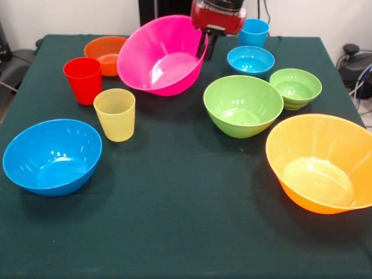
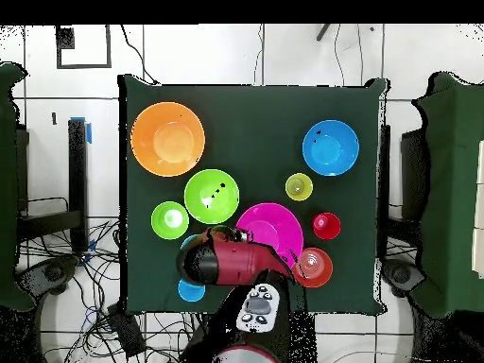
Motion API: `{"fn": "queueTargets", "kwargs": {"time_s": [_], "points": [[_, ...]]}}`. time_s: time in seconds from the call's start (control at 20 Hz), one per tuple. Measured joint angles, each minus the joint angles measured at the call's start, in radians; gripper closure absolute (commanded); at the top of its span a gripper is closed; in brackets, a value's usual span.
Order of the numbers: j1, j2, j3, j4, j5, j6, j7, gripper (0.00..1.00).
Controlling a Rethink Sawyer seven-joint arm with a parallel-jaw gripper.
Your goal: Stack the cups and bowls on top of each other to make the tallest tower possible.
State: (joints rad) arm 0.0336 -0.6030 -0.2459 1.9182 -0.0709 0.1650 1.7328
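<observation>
We see our end effector (image 1: 204,45) gripping the tilted pink bowl's (image 1: 160,58) rim; every other bowl and cup sits separately on the bench (image 1: 186,232), no tower begun.

arm (image 2: 232,262): red shell, rounded, glossy; black round joint cap at one end
wrist housing (image 1: 219,15): dark red block, black trim along lower edge, black part on top
gripper (image 1: 207,45): black, slim fingers (image 1: 213,45) below the red block
panel on arm (image 2: 258,309): light grey, oval, with small dark buttons
base (image 2: 248,359): light grey top with red rim, black surround
</observation>
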Motion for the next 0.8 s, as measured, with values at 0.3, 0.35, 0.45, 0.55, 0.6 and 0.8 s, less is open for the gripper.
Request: {"fn": "queueTargets", "kwargs": {"time_s": [0.3,0.35,0.45,0.55,0.6,0.8], "points": [[0.072,-0.003,-0.023,-0.046,0.04,0.046,0.017,1.0],[0.084,-0.003,-0.028,-0.055,0.049,0.051,0.022,1.0],[0.11,-0.003,-0.039,-0.072,0.064,0.059,0.032,1.0],[0.139,0.0,-0.056,-0.093,0.081,0.065,0.049,1.0],[0.146,0.002,-0.061,-0.098,0.086,0.065,0.054,1.0],[0.184,0.014,-0.085,-0.131,0.11,0.065,0.093,1.0]]}}
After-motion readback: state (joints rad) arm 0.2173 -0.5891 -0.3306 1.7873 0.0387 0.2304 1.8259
